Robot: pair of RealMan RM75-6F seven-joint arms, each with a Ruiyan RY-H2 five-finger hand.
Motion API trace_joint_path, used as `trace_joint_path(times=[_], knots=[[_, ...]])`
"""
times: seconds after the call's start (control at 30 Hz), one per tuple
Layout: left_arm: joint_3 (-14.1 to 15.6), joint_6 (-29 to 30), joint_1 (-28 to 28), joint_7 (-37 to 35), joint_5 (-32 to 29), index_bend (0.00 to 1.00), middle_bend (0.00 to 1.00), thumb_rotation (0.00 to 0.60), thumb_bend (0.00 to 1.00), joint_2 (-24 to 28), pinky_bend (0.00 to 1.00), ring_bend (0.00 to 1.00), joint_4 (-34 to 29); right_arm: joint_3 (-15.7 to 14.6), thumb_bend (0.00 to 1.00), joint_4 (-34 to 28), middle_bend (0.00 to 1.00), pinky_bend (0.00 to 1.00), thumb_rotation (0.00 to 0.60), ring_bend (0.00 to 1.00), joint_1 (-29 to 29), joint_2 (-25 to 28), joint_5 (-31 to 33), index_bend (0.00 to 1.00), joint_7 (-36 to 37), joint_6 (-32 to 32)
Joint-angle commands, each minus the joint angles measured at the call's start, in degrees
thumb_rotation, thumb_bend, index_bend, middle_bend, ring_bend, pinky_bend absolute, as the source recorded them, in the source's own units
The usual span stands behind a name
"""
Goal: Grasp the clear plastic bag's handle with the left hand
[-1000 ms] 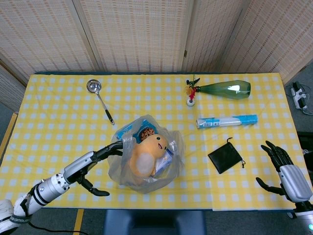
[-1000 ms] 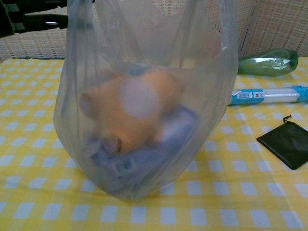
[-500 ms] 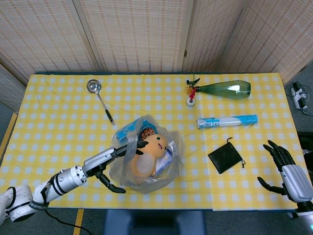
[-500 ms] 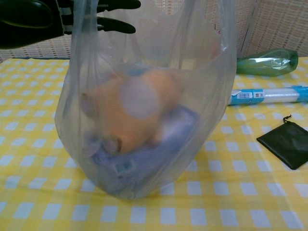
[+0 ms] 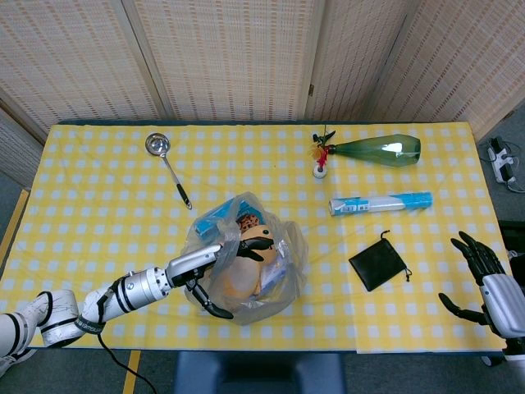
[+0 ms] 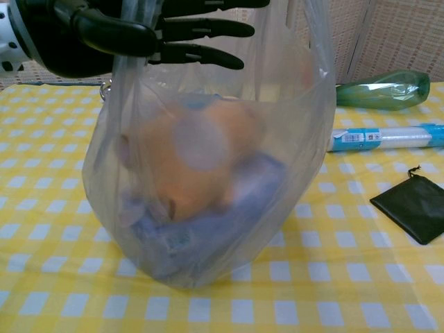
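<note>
The clear plastic bag [image 5: 283, 275] stands upright near the table's front edge, holding an orange plush toy [image 5: 261, 240] and blue packets. My left hand [image 5: 220, 268] reaches in from the left, its dark fingers stretched straight over the bag's mouth and the thumb spread below. In the chest view the left hand [image 6: 139, 31] sits at the top left of the bag [image 6: 208, 173], and the left handle strip [image 6: 130, 62] runs up across the front of it. The fingers are not curled on the handle. My right hand [image 5: 484, 283] hovers open at the far right, holding nothing.
A ladle [image 5: 164, 164] lies at the back left. A green bottle [image 5: 381, 149], a small flower ornament [image 5: 320, 160] and a blue-and-white tube [image 5: 379, 203] lie at the back right. A black pouch [image 5: 377, 261] rests right of the bag.
My left hand has moved right, from beside the bag to over its mouth, with fingers now past the left handle. The right hand has stayed nearly in place.
</note>
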Motion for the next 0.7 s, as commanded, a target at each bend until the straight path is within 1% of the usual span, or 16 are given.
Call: trace_joint_path(times=[0.03, 0.17, 0.47, 0.7], knots=[[-0.07, -1.38, -1.55, 0.76, -1.19, 0.00, 0.05, 0.600, 0.04, -1.32, 0.16, 0.07, 0.05, -0.33, 0.31, 0.02, 0.00, 0.00, 0.600, 0.00, -0.52, 0.56, -0.95, 0.00, 1.21, 1.09], [0.13, -1.75, -2.85, 0.04, -1.64, 0.00, 0.06, 0.600, 0.04, -2.95, 0.16, 0.07, 1.08, -0.60, 0.31, 0.27, 0.00, 0.00, 0.600, 0.00, -1.16, 0.84, -0.89, 0.00, 1.79, 1.73], [0.40, -3.25, -6.71, -2.66, -1.86, 0.00, 0.16, 0.600, 0.04, -5.82, 0.17, 0.09, 3.84, -0.35, 0.31, 0.47, 0.00, 0.00, 0.600, 0.00, -2.27, 1.65, -0.04, 0.00, 3.15, 3.17], [-0.46, -3.75, -9.72, -5.36, -2.67, 0.00, 0.16, 0.600, 0.04, -6.82, 0.18, 0.09, 4.56, -0.31, 0.31, 0.54, 0.00, 0.00, 0.600, 0.00, -2.20, 1.68, -0.07, 0.00, 3.50, 2.77]])
